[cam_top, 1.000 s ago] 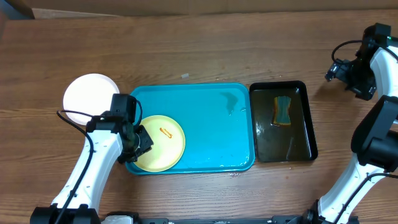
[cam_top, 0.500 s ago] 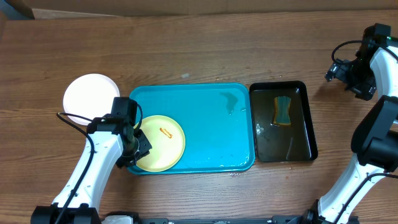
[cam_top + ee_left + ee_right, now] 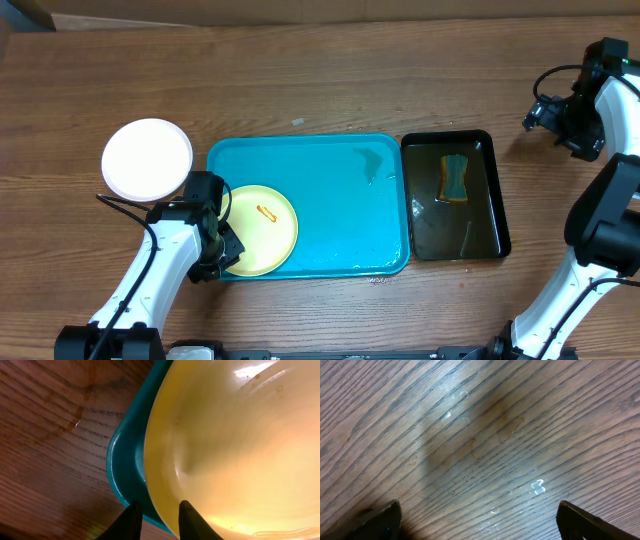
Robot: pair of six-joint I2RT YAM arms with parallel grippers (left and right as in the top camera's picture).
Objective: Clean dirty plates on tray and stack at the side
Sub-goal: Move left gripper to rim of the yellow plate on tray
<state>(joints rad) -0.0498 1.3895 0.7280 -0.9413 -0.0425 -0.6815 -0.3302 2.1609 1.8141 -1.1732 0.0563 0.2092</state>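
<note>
**A:** Where is the left pincer [image 3: 161, 519]?

**B:** At the near left corner of the large turquoise plastic tray [image 3: 125, 462]. Its jaws are slightly parted astride the rim of the pale yellow-green round plate [image 3: 235, 445], one tip outside the rim and one over the bowl. Blue shows beside the rim, so I judge it has not clamped.

**A:** And the plate itself?

**B:** It lies flat in that same corner of the tray, with an orange smear [image 3: 266, 212] on it. Its body extends rightward from the pincer. Being round, it has no long axis, so only the rim matters.

**A:** Farther out?

**B:** A white round plate [image 3: 147, 159] sits on the wooden tabletop [image 3: 300, 80], left of the tray's far left corner. Just right of the tray is a narrow black tray [image 3: 495, 215] holding a yellow-and-green sponge [image 3: 456, 177]. The right pincer [image 3: 480, 520] is spread wide and empty over bare wet wood, well right of the tray. The left arm is far nearer.
</note>
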